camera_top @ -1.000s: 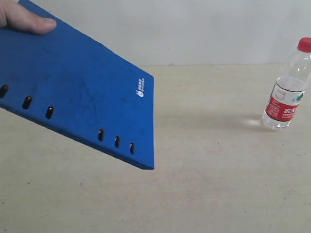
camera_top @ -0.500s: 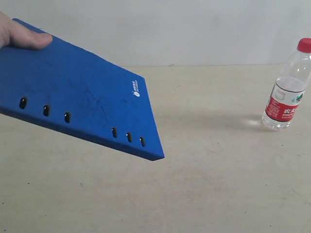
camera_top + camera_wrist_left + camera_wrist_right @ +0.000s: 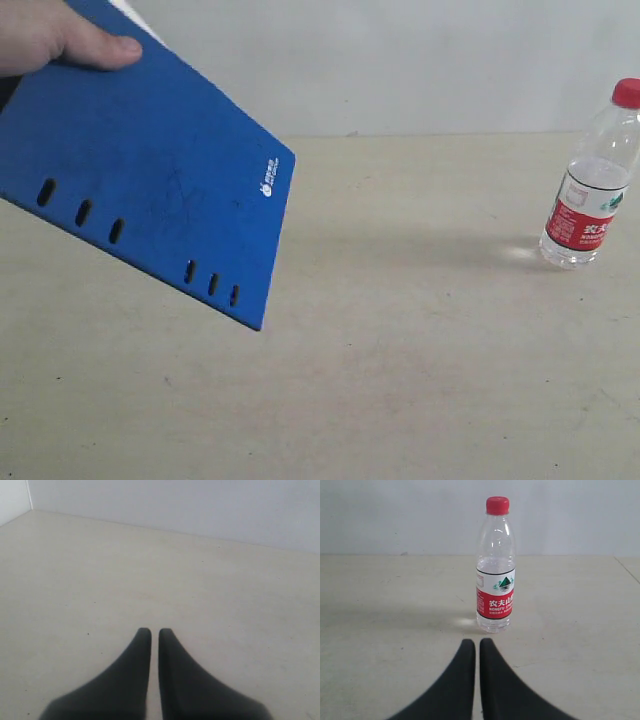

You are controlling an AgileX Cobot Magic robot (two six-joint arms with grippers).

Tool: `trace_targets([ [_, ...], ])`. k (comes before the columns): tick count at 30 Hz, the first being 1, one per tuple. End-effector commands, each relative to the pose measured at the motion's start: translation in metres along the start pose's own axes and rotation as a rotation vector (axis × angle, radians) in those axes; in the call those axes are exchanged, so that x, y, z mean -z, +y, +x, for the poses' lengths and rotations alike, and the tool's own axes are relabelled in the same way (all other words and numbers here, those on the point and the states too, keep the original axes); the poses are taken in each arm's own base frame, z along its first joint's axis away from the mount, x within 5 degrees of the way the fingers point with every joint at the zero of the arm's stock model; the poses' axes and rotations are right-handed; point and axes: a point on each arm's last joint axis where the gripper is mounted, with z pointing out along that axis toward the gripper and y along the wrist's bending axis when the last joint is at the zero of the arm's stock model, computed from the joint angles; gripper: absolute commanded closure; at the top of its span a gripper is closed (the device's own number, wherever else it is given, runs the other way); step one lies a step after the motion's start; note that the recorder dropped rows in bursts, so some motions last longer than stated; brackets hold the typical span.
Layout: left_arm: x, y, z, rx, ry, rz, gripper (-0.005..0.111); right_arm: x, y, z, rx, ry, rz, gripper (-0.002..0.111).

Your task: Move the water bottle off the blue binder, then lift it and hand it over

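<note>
Exterior view gives us the blue binder (image 3: 150, 170) tilted in midair, cut off at the left edge, held by a half-seen hand (image 3: 45, 35). The water bottle (image 3: 590, 190) stands upright on the table (image 3: 420, 350), well apart. Our left gripper (image 3: 154, 632) and right gripper (image 3: 477, 642) are closed, empty.
</note>
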Motion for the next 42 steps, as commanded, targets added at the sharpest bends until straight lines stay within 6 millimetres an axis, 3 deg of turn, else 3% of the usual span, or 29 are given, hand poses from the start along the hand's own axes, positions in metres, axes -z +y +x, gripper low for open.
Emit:
trace_targets([
  [1, 0.0, 0.0, 0.0, -0.004, -0.006, -0.001, 0.101, 0.0, 0.0, 0.0, 0.009, -0.003, 0.006, 0.107],
  [11, 0.0, 0.0, 0.0, -0.004, -0.006, -0.001, 0.101, 0.0, 0.003, -0.002, 0.005, -0.039, -0.032, 0.107],
  [15, 0.0, 0.0, 0.0, -0.004, -0.006, -0.001, 0.101, -0.015, 0.004, 0.011, -0.103, -0.288, -0.054, 0.107],
  [16, 0.0, 0.0, 0.0, -0.004, -0.006, -0.001, 0.101, -0.013, 0.001, 0.006, -0.09, -0.356, -0.023, 0.107],
  [17, 0.0, 0.0, 0.0, -0.004, -0.006, -0.001, 0.101, -0.014, 0.003, 0.01, -0.019, -0.31, -0.038, 0.107],
  [21, 0.0, 0.0, 0.0, -0.003, -0.006, -0.001, 0.101, -0.015, 0.005, 0.012, -0.015, -0.282, -0.057, 0.107],
  [26, 0.0, 0.0, 0.0, -0.003, -0.006, -0.001, 0.101, -0.018, 0.012, 0.041, -0.067, 0.046, -0.125, 0.107],
  [42, 0.0, 0.0, 0.0, -0.003, -0.006, -0.001, 0.101, -0.018, 0.005, 0.043, -0.028, 0.058, -0.049, 0.107],
])
